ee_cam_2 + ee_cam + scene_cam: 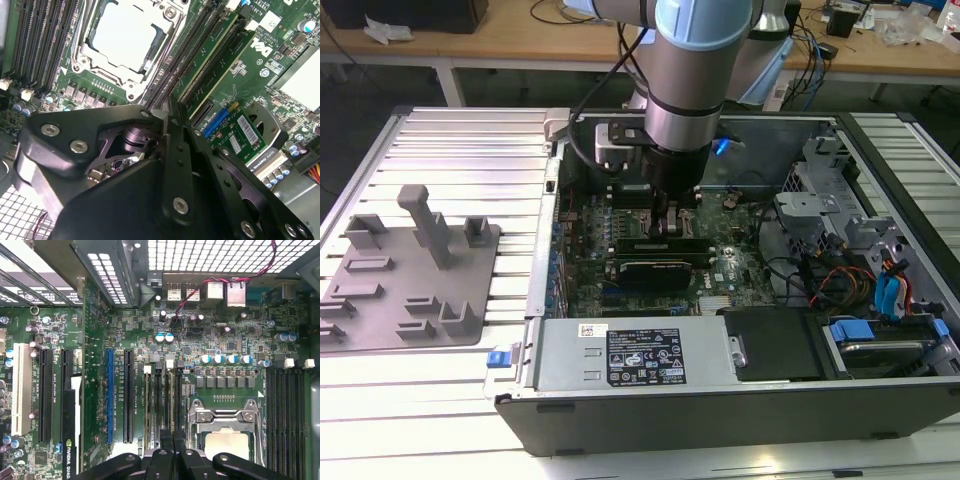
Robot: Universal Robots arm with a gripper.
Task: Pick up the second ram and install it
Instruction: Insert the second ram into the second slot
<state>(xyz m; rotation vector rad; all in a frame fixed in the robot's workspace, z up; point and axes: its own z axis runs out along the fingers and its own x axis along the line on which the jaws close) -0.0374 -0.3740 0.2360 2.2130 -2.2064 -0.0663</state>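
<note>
The second ram, a thin green stick, stands on edge in a slot beside the CPU socket. It runs away from my fingertips in the second wrist view. My gripper is shut, its black fingers pinched together on the stick's top edge about midway along. In the first wrist view the gripper sits over the memory slots next to the socket. In the exterior view the gripper reaches down into the open computer case, just behind the black card.
Another green stick stands in the neighbouring slot. A grey holder plate with upright blocks lies on the slatted table at the exterior view's left. The case also holds a power supply, a drive cage and cables.
</note>
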